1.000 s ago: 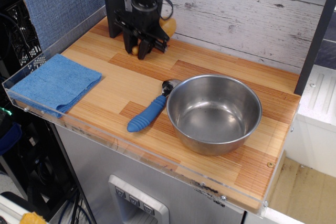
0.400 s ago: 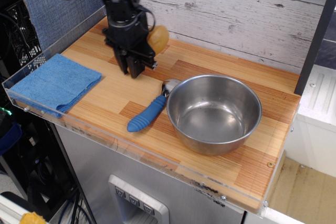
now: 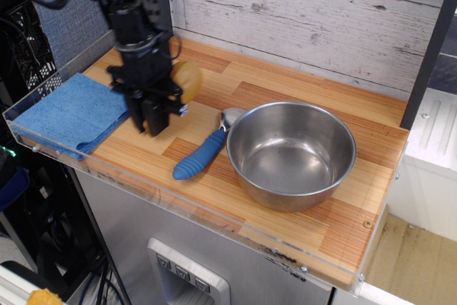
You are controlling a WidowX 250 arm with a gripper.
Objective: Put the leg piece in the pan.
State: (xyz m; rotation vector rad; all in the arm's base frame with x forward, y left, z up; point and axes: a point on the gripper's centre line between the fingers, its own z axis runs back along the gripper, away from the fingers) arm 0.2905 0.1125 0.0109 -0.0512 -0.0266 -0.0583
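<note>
Golden-yellow plastic toy drumstick, the leg piece (image 3: 188, 80), is now off the striped wooden worktop (image 3: 300, 91), carried in the black hand (image 3: 153, 121). Only its bulbous end shows, at the hand's right flank; the thin bone end is hidden behind the fingers. The hand is closed on the leg piece, fingers narrow, pointing down.

Change over the last second: the hand was at the rear of the worktop, about 11 o'clock from the pan, down on the leg piece by the plank wall. It has since lifted with the piece and travelled forward and left. It now hangs near 9 o'clock from the round, deep stainless-steel pan (image 3: 290, 153), just beside the folded blue cloth (image 3: 73, 112).

Pan is empty, unmoved. Blue-handled metal spoon (image 3: 204, 149) lies against the pan's rim at 9 to 10 o'clock, between hand and pan.

Judgement: grasp and lift done, grip appears secure. The travel has not closed on the pan; remaining is a move right, over the spoon and rim, then release.
</note>
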